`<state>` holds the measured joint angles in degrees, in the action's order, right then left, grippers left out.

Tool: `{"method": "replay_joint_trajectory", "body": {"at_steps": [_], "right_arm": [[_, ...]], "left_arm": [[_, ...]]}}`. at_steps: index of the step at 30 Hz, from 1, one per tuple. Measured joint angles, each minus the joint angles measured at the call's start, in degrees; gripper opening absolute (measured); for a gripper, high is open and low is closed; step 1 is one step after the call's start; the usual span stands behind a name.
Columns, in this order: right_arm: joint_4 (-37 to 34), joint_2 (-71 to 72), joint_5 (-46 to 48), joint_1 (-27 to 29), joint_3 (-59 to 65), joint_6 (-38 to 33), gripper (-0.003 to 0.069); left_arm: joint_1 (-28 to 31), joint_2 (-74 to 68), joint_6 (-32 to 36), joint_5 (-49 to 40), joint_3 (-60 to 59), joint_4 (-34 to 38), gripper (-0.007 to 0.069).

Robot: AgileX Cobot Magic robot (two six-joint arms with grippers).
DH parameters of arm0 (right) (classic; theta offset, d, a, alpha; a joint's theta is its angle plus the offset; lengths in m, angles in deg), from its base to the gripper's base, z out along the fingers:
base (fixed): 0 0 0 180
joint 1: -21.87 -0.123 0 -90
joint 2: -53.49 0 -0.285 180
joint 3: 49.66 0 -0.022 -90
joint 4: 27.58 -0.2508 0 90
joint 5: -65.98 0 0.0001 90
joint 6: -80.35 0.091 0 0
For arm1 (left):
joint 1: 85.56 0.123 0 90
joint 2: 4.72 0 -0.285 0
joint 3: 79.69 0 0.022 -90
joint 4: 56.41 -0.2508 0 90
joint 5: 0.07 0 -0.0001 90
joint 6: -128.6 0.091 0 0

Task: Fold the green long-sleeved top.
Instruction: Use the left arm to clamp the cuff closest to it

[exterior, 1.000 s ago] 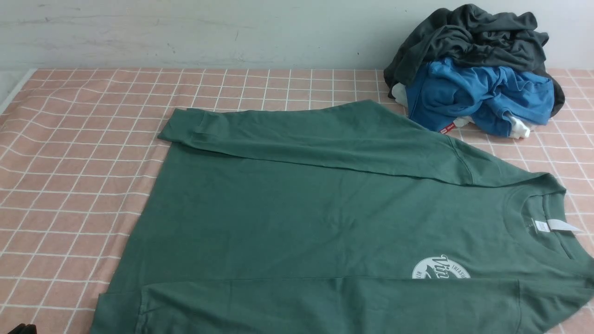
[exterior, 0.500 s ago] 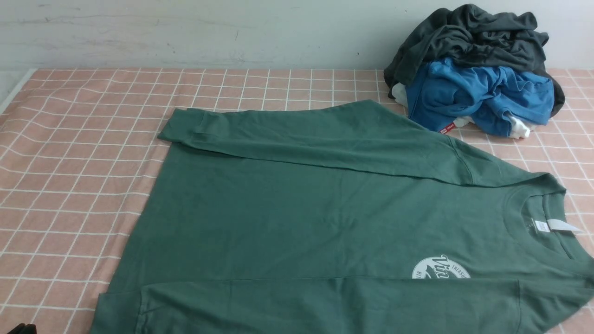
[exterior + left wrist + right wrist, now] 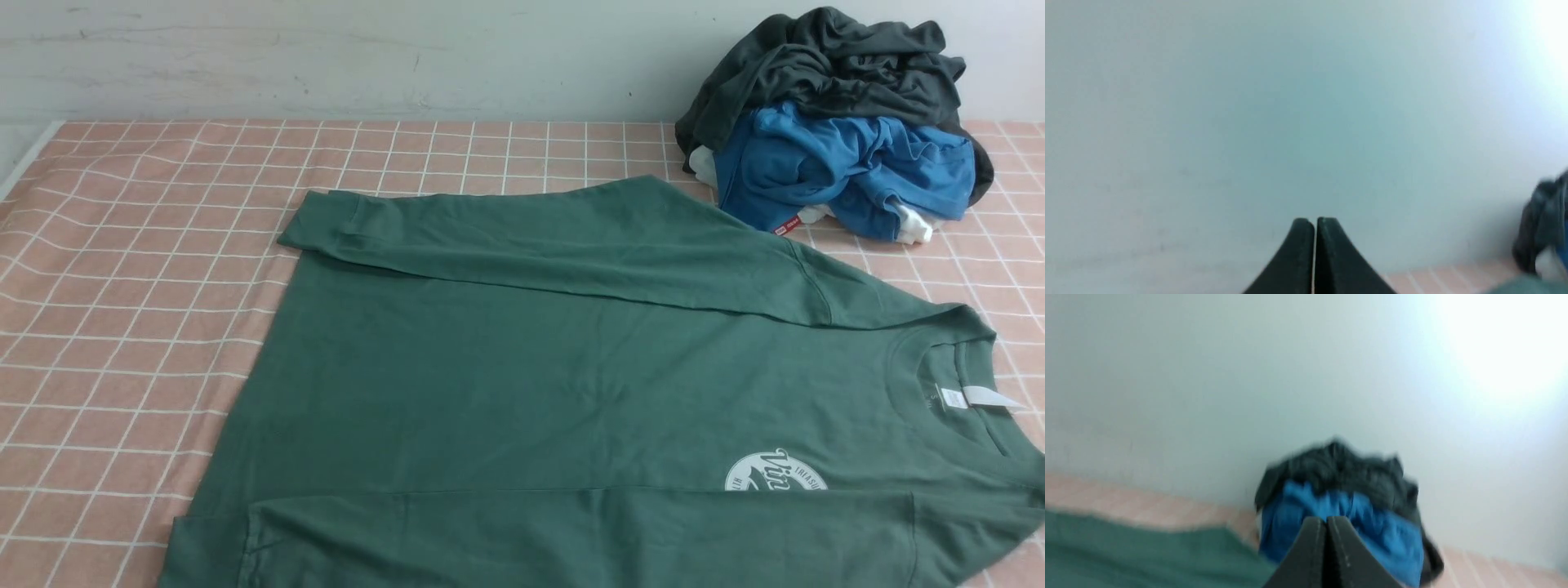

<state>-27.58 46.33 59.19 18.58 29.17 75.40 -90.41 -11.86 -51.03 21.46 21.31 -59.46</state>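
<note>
The green long-sleeved top (image 3: 522,384) lies spread flat, front up, on the pink checked cloth (image 3: 122,286). It fills the middle and near part of the cloth, and its near edge runs out of the front view. The collar points right and the hem left. The fabric is a dull forest green, mostly smooth, with only faint creases.

The far sleeve (image 3: 531,237) is laid across the body along the far edge, cuff toward the left. The near sleeve (image 3: 571,539) is laid over along the near edge (it hides the lower part of the white round logo (image 3: 775,472)). A white neck label (image 3: 980,398) sticks out at the collar.

Just beyond the far shoulder sits a heap, with a dark grey garment (image 3: 824,57) on top of a bright blue garment (image 3: 841,163).

The left gripper (image 3: 1315,222) and the right gripper (image 3: 1326,522) each have their jaws pressed together on nothing, pointing toward the pale wall (image 3: 326,57).
</note>
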Motion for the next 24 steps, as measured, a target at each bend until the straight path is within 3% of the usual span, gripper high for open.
{"method": "replay_joint_trajectory", "body": {"at_steps": [5,7,10,12,14,16,18,22,23,24], "right_arm": [[-0.8,0.0,-19.7,0.0,0.0,9.2,-0.0014],[-1.3,0.0,-24.9,0.0,0.0,13.4,-0.0014],[-1.3,-0.1,-25.0,0.0,-1.2,16.2,-0.0014],[0.5,-2.1,-18.6,0.0,-7.0,17.4,-0.0014],[2.9,-4.4,-12.2,0.0,-12.5,17.4,-0.0014],[7.7,-10.8,3.5,0.0,-21.5,17.4,-0.0014],[10.2,-15.9,13.3,0.0,-26.1,17.4,-0.0014],[9.2,-27.6,32.9,0.0,-30.7,16.9,-0.0014],[8.9,-28.2,32.9,0.0,-30.7,16.7,-0.0014],[6.0,-33.5,40.5,0.0,-30.8,15.1,-0.0014]], "left_arm": [[0.0,0.0,-7.9,11.3,0.4,0.1,-0.0004],[0.0,-0.6,-11.8,6.5,3.5,-0.4,-0.0004],[0.0,-3.5,-13.5,-2.7,10.1,-1.4,-0.0004],[0.0,-9.8,-13.6,-15.2,20.5,-3.6,-0.0004],[0.0,-14.5,-13.6,-20.6,24.2,-4.4,-0.0004],[0.0,-24.2,-13.6,-32.0,33.0,-5.2,-0.0004],[0.0,-31.6,-13.6,-40.2,36.8,-4.3,-0.0004],[0.0,-44.7,-12.0,-53.1,39.6,0.3,-0.0004],[0.0,-45.4,-11.4,-54.2,39.6,1.0,-0.0003],[0.0,-50.6,-8.2,-58.7,39.7,3.4,0.0001]]}}
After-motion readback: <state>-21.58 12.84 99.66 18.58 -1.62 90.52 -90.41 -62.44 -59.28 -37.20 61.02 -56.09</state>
